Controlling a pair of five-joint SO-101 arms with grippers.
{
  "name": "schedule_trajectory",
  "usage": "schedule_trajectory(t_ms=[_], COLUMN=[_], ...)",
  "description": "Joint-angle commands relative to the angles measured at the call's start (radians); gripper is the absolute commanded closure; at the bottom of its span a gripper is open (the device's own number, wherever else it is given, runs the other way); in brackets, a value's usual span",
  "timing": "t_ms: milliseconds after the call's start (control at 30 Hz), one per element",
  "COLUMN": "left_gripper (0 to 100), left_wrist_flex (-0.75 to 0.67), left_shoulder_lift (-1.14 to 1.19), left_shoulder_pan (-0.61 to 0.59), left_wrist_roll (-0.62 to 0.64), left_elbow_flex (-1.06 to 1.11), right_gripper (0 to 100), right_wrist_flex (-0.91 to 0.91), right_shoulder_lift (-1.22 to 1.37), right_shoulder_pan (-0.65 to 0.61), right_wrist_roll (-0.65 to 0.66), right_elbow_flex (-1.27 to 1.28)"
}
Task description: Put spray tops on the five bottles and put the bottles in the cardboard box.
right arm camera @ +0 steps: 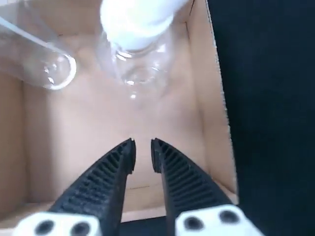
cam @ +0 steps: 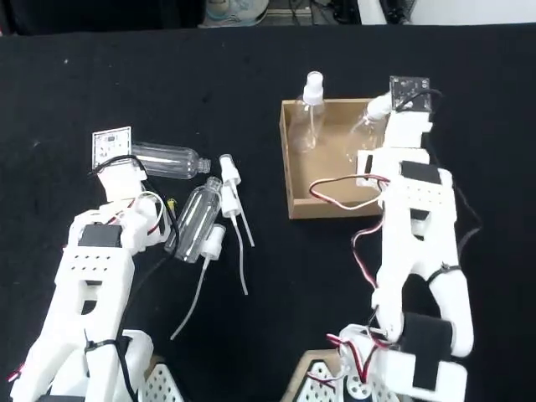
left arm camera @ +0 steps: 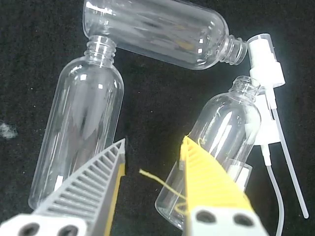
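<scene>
Left gripper (left arm camera: 153,141) agape above lying bottles (left arm camera: 78,123); right gripper (right arm camera: 142,143) inside cardboard box (right arm camera: 207,98).

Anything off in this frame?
A loose yellow strand sticks out into the gap of the open left pincer, off its yellow finger. It looks like fraying or a stray thread. Nothing else stands out.

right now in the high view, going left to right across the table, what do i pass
left arm → uncapped bottle lying on its side → loose spray top → left wall of the cardboard box → capped bottle standing in the box → right arm
</scene>
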Motion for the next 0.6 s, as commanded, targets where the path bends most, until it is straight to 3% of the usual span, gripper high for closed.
schedule_trajectory(t_ms=[0, 567], left_gripper=[82, 82], left_wrist_flex=[-0.012, -0.012], left_shoulder_lift=[0.0, 0.0], left_shoulder_pan=[0.008, 0.008], left_wrist_roll=[0.005, 0.003], left_elbow_flex=[-0.004, -0.004], right_gripper=[97.3, 97.5], right_wrist_flex=[-0.069, -0.367], right_shoulder_lift=[0.076, 0.266], right_shoulder_pan=[0.018, 0.011], right_wrist_roll=[0.071, 0.081], right_elbow_flex=[-0.077, -0.104])
